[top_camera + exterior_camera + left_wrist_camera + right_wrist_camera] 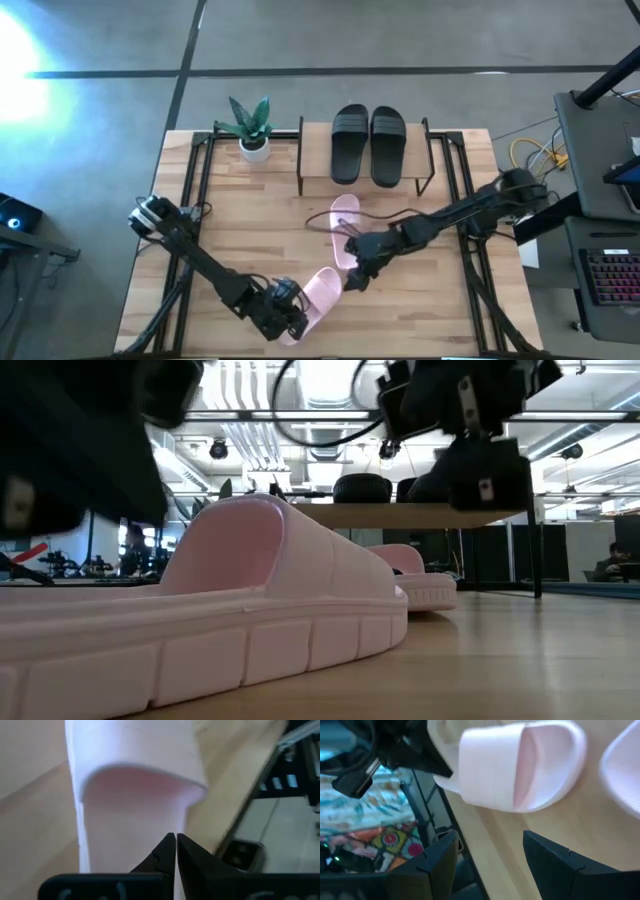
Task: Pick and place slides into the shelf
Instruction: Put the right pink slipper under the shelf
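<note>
Two black slides (368,145) lie side by side on the shelf (415,150) at the table's far side. One pink slide (345,225) lies on the table just in front of the shelf. The other pink slide (318,293) lies sole down near the near edge and fills the low view (250,610). My left gripper (288,322) is shut at this slide's heel end, behind the strap (135,755). My right gripper (355,275) is open and raised off the table (470,455), between the two pink slides, with the near one ahead of its fingers (520,765). My left gripper's shut fingertips (175,840) stand over the heel part of the near pink slide's footbed (130,820), pointing along it toward the strap. I cannot tell whether they touch it. The slide lies flat on the table.
A small potted plant (250,125) stands at the far left, beside the shelf. Black frame rails (195,200) run along the table's left and right sides. A cable (390,215) loops over the table by the far pink slide. Bare wood (440,300) lies toward the near right.
</note>
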You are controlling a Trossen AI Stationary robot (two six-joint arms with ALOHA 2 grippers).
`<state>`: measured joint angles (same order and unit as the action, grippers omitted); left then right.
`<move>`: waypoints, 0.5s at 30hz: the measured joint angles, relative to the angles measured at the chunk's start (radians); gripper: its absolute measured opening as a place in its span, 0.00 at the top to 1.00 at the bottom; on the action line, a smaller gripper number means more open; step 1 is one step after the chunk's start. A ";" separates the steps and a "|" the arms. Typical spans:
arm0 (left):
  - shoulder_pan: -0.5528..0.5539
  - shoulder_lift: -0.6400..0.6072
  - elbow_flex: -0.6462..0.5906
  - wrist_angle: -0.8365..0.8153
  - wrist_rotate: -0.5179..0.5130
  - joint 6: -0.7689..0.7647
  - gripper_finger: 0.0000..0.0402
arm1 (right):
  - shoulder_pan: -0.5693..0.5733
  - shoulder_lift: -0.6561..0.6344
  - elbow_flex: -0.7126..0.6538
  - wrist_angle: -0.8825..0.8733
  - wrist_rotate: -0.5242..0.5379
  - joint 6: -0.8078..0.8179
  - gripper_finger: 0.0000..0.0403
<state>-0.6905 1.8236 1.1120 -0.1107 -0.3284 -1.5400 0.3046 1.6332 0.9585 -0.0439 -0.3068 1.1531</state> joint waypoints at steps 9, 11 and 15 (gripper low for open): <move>0.025 0.084 0.007 0.141 -0.048 0.009 1.00 | 0.009 0.177 0.150 -0.008 -0.042 -0.082 0.47; 0.025 0.085 0.007 0.133 -0.058 0.009 1.00 | 0.009 0.200 0.182 -0.009 -0.046 -0.096 0.47; 0.027 0.086 0.007 0.126 -0.085 0.011 1.00 | 0.009 0.236 0.219 -0.017 -0.051 -0.127 0.47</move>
<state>-0.6635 1.9091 1.1188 0.0157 -0.4131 -1.5288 0.3138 1.8693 1.1777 -0.0612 -0.3582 1.0261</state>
